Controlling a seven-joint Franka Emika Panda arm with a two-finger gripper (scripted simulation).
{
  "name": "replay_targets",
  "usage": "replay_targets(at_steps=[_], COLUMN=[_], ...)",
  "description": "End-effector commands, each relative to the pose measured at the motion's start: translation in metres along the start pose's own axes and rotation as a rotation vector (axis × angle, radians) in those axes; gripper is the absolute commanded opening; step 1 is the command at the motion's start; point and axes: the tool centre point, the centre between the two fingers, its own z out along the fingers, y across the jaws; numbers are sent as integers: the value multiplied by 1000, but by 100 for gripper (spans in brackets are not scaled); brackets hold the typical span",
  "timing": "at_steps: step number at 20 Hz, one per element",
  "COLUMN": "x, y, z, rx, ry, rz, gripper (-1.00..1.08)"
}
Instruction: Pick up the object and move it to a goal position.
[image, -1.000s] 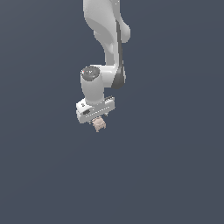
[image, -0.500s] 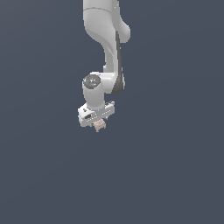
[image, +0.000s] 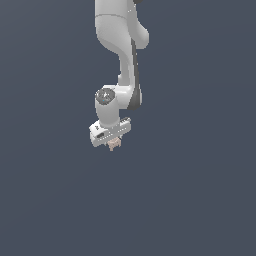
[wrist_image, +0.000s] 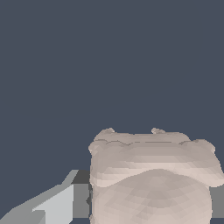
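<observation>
Object (image: 114, 144): small pinkish-beige lump, matte, with an uneven, bumpy outline. The wrist view shows a rounded, ribbed lower bulge under a wider, flatter band with small knobs along its upper edge. Far smaller than the tool that carries it.

Tool (image: 114, 145): white, at the end of the white arm (image: 121, 45), closed on the object, which protrudes just below it. One grey finger (wrist_image: 52, 205) touches the object's side.

Background: plain dark blue-grey all round; no edge visible.
</observation>
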Motion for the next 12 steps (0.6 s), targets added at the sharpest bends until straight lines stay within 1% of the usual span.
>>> replay_targets(at_steps=[1,8,12], x=[0,1,10], y=[-1,0,-3], z=[1,0,-1], rx=[1,0,0], ry=[0,0,0], rz=[-1,0,0], gripper=[-100,-100,-100])
